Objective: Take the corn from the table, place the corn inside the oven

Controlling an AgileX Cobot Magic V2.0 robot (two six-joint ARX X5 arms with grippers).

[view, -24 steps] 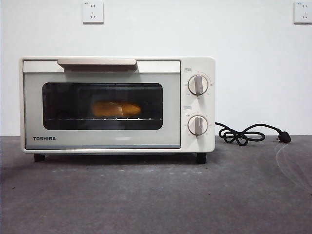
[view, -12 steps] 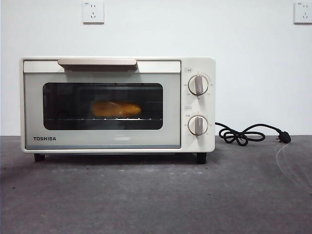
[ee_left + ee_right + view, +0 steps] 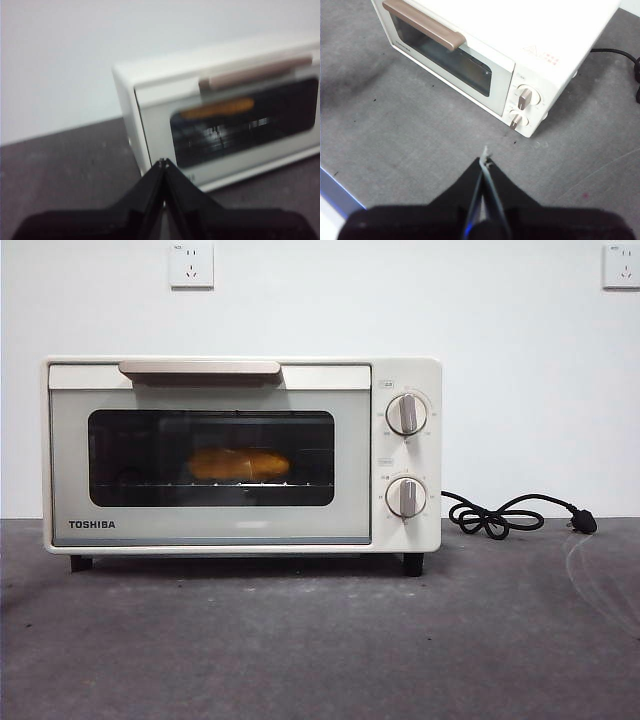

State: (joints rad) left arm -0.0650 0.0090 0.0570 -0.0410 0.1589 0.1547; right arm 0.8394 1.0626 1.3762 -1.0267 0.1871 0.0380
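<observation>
Dark glass dims the corn [image 3: 238, 464], a bumpy orange cob lying on the wire rack inside the shut oven [image 3: 240, 455]; its ends are hard to make out. The cream box stands on the mottled grey table [image 3: 320, 640], beige bar handle [image 3: 199, 368] on top, two round knobs [image 3: 406, 414] beside the door, black cord [image 3: 510, 515] coiled behind. Left gripper [image 3: 163, 161], jaws together, hangs before the door's corner. Right gripper [image 3: 484, 161], jaws pressed together, hovers above the table, the knobs just beyond its tips.

The left gripper [image 3: 163, 162] has its jaws pressed together, holding nothing, above the table [image 3: 65, 165]. Ahead stands the oven [image 3: 150, 100] with its door closed (the picture is blurred); the corn [image 3: 217, 108] shows behind the glass
</observation>
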